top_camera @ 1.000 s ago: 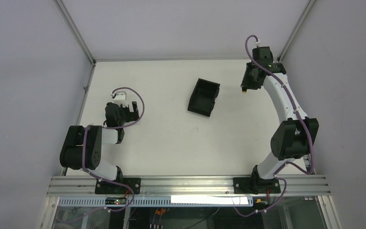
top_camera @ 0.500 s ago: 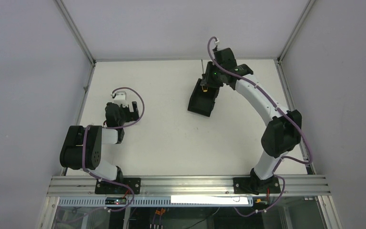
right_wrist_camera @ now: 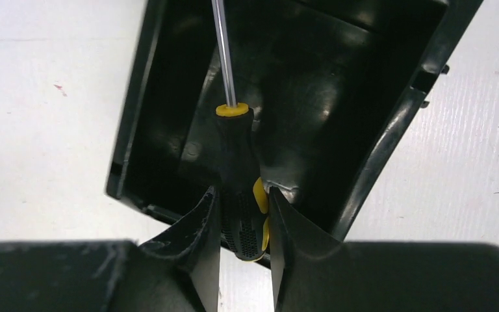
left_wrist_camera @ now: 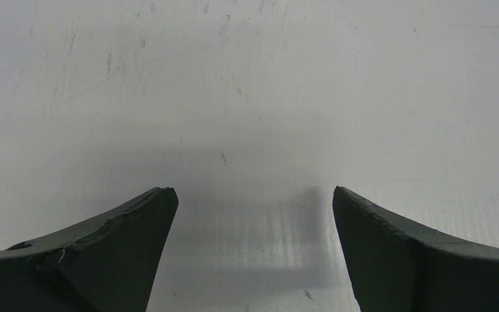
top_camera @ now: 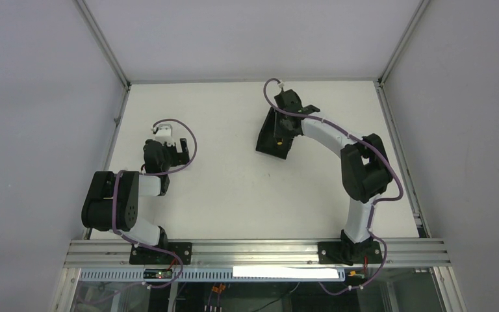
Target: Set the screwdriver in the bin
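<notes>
The black open-top bin sits on the white table at centre back, and fills the right wrist view. My right gripper hangs over it, shut on the black and yellow handle of the screwdriver. The thin metal shaft points forward over the bin's inside. My right gripper holds the handle just above the bin's near wall. My left gripper rests low over the table at the left, open and empty, as the left wrist view shows.
Metal frame posts and grey walls enclose the table on three sides. A rail runs along the near edge with both arm bases bolted on it. Only bare white table lies in front of the left gripper.
My right arm has swung left from the back right corner, carrying the screwdriver, and now stands over the bin. The left arm has not moved.
</notes>
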